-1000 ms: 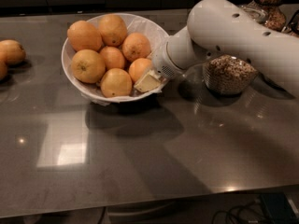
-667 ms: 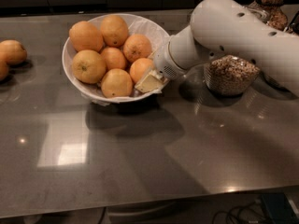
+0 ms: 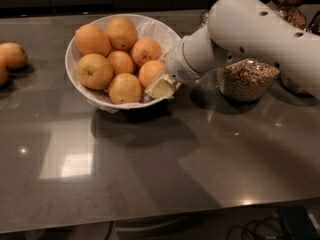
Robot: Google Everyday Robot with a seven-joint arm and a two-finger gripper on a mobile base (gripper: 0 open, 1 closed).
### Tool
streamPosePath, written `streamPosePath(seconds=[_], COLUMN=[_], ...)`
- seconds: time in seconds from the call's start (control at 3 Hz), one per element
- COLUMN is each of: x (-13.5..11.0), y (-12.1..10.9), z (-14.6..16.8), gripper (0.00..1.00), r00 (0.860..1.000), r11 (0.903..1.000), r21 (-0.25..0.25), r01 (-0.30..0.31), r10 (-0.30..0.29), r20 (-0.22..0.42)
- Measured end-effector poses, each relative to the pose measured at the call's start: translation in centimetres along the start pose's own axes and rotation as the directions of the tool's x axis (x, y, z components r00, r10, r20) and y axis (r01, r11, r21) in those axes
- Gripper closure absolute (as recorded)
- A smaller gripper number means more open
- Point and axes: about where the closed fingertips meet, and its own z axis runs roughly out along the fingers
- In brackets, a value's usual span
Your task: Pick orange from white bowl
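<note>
The white bowl (image 3: 90,97), lined with crinkled white paper, stands on the grey counter at upper left and holds several oranges. My gripper (image 3: 161,86) reaches in from the right over the bowl's right rim. Its cream fingertip lies against the lower right orange (image 3: 150,72). The other oranges (image 3: 95,71) sit left of it in the bowl. The white arm (image 3: 250,29) hides the far side of the gripper.
A glass jar of cereal (image 3: 246,79) stands right of the bowl, partly behind the arm. More jars (image 3: 287,6) stand at the back right. Two loose oranges (image 3: 12,55) lie at the counter's left edge. The counter's front edge (image 3: 160,216) runs along the bottom.
The arm has shifted slightly up and to the right; the gripper stays at the bowl's right rim against the same orange.
</note>
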Motion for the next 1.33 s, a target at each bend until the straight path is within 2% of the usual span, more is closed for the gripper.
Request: streamPosePath(seconds=[1.0, 1.33], x=[-0.3, -1.6], y=[0.2, 0.7], z=[-0.4, -1.5], gripper=[1.0, 1.0], r00=[1.0, 0.999], r11=[1.0, 0.9991], r21=[0.006, 0.014], r01=[0.008, 0.039], r10=[-0.008, -0.039], r20=[-0.003, -0.006])
